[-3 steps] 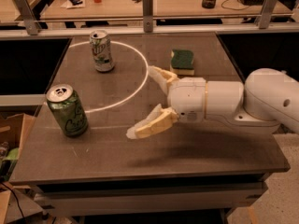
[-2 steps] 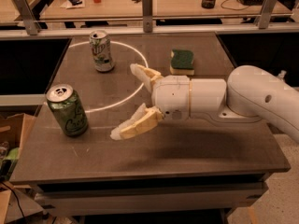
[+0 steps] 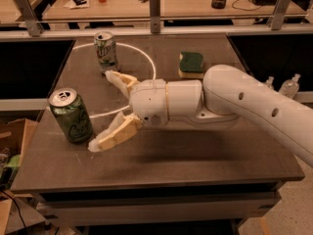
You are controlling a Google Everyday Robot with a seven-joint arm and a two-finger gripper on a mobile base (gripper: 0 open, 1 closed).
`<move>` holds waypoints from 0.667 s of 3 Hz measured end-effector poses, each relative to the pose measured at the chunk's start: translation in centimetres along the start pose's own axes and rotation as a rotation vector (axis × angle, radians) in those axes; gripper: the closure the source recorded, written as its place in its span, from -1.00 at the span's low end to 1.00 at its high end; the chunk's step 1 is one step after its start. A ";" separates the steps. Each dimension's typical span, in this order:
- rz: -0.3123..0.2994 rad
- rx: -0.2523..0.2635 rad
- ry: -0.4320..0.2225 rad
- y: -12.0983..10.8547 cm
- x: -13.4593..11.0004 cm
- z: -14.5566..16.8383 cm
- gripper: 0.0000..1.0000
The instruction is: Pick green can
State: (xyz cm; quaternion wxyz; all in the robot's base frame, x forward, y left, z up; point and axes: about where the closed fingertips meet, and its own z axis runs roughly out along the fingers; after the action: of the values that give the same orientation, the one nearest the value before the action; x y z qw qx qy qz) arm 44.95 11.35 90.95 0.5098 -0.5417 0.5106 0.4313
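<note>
With jaws apart near the tabletop's (image 3: 205,155) left edge, the gripper (image 3: 110,109) may clip the green can (image 3: 72,116) with its front jaw, toppling it.

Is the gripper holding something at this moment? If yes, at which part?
Nothing is held. The gripper is open beside the green can, which stands upright on the table, outside the gap between the fingers.
</note>
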 end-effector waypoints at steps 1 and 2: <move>0.011 -0.052 -0.027 0.3 0.2 2.6 -1.00; 0.020 -0.094 -0.051 0.8 0.2 4.7 -1.00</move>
State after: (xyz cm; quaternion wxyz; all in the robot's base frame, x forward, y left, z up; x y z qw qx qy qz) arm 44.41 16.07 90.17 0.4921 -0.5489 0.4820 0.4735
